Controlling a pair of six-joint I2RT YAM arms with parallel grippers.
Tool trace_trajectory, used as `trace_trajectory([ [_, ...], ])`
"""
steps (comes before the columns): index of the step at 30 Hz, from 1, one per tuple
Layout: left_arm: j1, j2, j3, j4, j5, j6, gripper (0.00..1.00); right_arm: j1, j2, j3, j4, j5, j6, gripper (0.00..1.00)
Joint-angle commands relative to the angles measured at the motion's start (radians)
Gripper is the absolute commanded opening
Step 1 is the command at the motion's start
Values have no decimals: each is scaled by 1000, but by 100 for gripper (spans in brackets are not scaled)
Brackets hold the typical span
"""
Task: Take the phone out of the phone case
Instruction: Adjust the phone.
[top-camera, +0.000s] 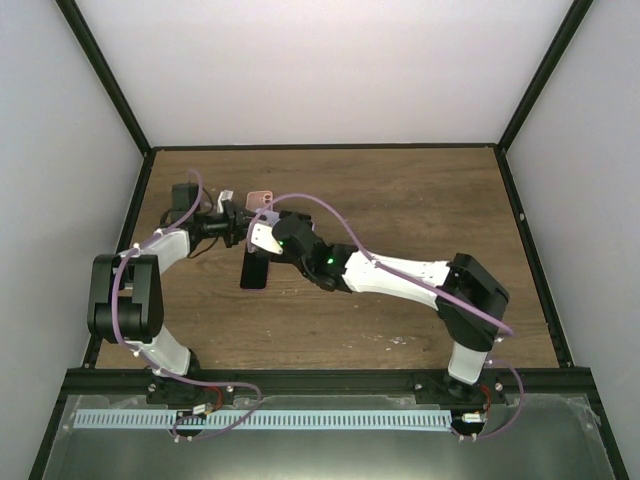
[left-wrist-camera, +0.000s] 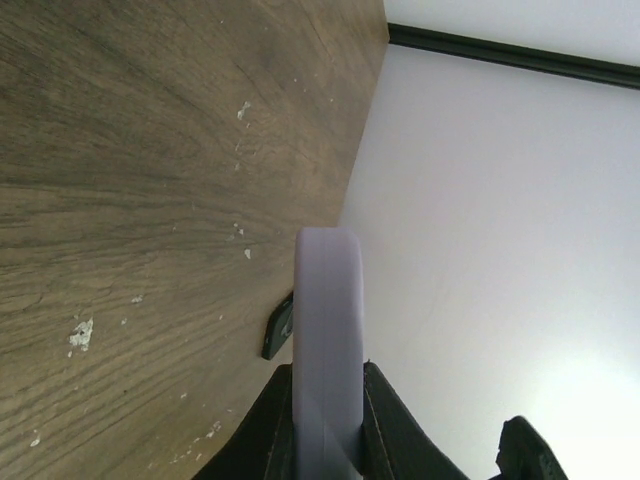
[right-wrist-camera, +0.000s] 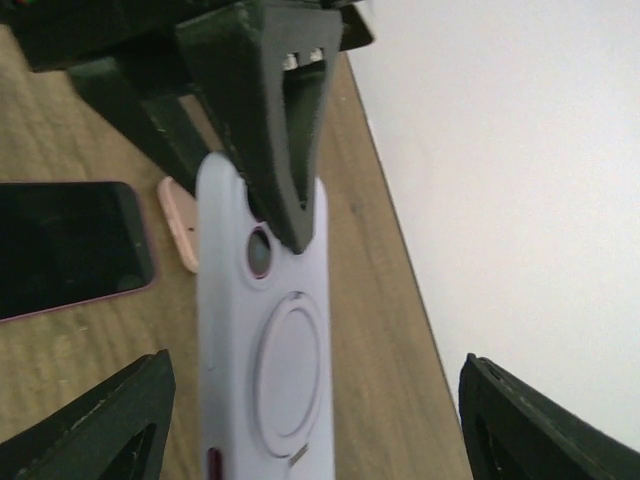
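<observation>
Left end effector (left-wrist-camera: 325, 432) clenched on case (right-wrist-camera: 270, 340); right end effector (right-wrist-camera: 318, 420) released around it. Phone (right-wrist-camera: 65, 245) still in case, another phone on surface (left-wrist-camera: 120, 150); next, close right on case and release left.

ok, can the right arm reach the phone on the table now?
Probably yes: the phone lies flat and uncovered, and the right end effector is open and empty. It straddles the case the left end effector holds, so back off first.

I see a pale lilac phone case (right-wrist-camera: 270, 340); a loose phone (right-wrist-camera: 65, 245) shows a black screen with a pink rim; my desk (left-wrist-camera: 120, 150) is brown wood grain flecked white; the left tool (left-wrist-camera: 325, 395) is black
</observation>
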Motion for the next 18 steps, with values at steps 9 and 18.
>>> trace_trajectory([
  [9,1,-34,23,19,31,-83,0,4,94,-26,208,99,-172,71],
  [18,2,-25,12,49,34,-102,0,5,109,-50,237,87,-197,66],
])
